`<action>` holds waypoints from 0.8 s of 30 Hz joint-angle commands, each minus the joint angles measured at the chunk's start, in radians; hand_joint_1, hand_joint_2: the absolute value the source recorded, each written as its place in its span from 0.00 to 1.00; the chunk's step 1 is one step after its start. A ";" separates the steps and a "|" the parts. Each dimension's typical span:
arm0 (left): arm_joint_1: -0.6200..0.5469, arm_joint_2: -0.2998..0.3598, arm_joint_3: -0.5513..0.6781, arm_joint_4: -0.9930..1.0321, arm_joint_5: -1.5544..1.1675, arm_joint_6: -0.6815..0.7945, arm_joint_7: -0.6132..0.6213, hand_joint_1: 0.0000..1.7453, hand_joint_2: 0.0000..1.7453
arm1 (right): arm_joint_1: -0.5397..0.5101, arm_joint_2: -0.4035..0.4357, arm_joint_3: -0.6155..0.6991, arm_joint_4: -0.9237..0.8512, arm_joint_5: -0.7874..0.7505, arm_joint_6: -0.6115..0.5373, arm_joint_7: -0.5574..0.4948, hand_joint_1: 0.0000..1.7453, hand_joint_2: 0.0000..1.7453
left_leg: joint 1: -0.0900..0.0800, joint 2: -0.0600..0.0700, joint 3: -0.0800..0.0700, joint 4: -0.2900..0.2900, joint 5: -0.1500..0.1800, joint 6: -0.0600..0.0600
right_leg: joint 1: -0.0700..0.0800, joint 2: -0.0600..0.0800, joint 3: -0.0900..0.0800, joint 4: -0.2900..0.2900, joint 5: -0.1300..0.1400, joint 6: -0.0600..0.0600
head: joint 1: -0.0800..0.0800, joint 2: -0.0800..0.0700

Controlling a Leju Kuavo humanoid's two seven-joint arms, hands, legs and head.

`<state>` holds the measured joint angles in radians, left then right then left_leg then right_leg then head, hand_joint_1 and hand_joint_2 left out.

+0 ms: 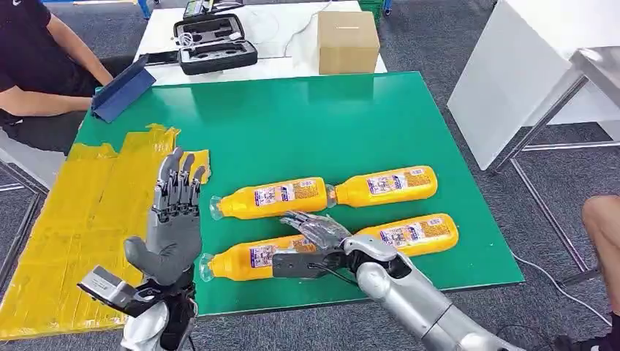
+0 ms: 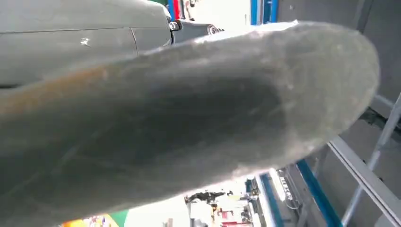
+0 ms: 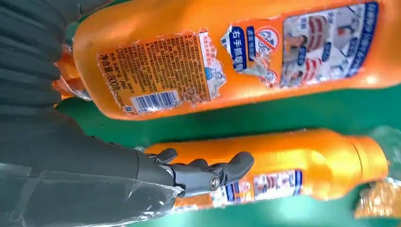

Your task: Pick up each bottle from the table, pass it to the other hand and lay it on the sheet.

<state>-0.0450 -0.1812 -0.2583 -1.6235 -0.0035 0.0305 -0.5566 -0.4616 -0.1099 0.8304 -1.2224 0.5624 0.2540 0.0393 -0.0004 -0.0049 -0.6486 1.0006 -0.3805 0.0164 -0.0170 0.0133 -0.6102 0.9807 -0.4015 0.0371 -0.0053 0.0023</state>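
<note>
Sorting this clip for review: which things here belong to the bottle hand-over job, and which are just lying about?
Job:
four orange bottles
yellow sheet
green table
right robot hand, over the nearest bottle
left robot hand, raised with fingers apart, holding nothing

Lying about:
cardboard box
black case
blue tablet cover

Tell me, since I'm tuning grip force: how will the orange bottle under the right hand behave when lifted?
The orange plastic bottle lies on its side, so a nudge may roll it. Its glossy skin looks slippery. The right hand rests over it.
</note>
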 commanded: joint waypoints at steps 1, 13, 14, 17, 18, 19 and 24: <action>-0.064 0.005 -0.005 0.098 0.011 -0.002 0.011 0.00 0.00 | -0.132 -0.012 0.166 0.175 -0.035 0.049 0.006 0.00 1.00 | 0.000 0.000 0.003 0.000 -0.001 -0.001 | 0.000 -0.001 0.002 0.000 -0.001 -0.001 | 0.000 0.000; -0.087 0.010 -0.015 0.130 0.032 0.005 0.008 0.00 0.00 | -0.190 -0.029 0.282 0.200 -0.062 0.132 -0.009 0.00 1.00 | 0.001 0.000 0.005 0.000 -0.002 -0.001 | 0.001 -0.002 0.005 0.000 -0.002 -0.002 | 0.000 0.000; -0.087 0.010 -0.015 0.130 0.032 0.005 0.008 0.00 0.00 | -0.190 -0.029 0.282 0.200 -0.062 0.132 -0.009 0.00 1.00 | 0.000 0.000 0.002 -0.001 0.000 -0.001 | 0.000 -0.001 0.002 -0.001 -0.001 -0.001 | 0.000 0.000; -0.093 0.011 -0.017 0.135 0.039 0.009 0.008 0.00 0.00 | -0.202 -0.030 0.319 0.214 -0.058 0.138 -0.006 0.00 1.00 | 0.000 0.000 0.004 0.000 -0.001 -0.001 | 0.000 -0.001 0.004 0.000 -0.001 -0.001 | 0.000 0.000; -0.095 0.011 -0.019 0.136 0.042 0.010 0.008 0.00 0.00 | -0.208 -0.030 0.335 0.226 -0.054 0.137 0.001 0.00 1.00 | 0.001 0.000 0.005 0.000 -0.002 -0.001 | 0.001 -0.002 0.006 -0.001 -0.002 -0.002 | 0.000 0.000; -0.096 0.012 -0.020 0.138 0.044 0.012 0.008 0.00 0.00 | -0.210 -0.029 0.345 0.237 -0.048 0.130 0.007 0.00 1.00 | 0.000 -0.001 0.003 -0.001 -0.001 -0.001 | 0.000 -0.002 0.003 -0.001 -0.001 -0.001 | 0.000 0.000; -0.101 0.012 -0.019 0.138 0.048 0.015 0.009 0.00 0.00 | -0.209 -0.021 0.360 0.274 -0.024 0.098 0.023 0.94 1.00 | 0.000 -0.001 0.004 -0.001 -0.001 -0.001 | 0.001 -0.002 0.004 -0.001 -0.001 -0.001 | 0.000 0.000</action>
<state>-0.1039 -0.1827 -0.2632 -1.5534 0.0362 0.0389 -0.5512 -0.6276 -0.1289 1.0735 -1.0693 0.5142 0.3780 0.0424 -0.0004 -0.0048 -0.6484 1.0007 -0.3806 0.0163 -0.0170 0.0134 -0.6104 0.9807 -0.4015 0.0371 -0.0057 0.0023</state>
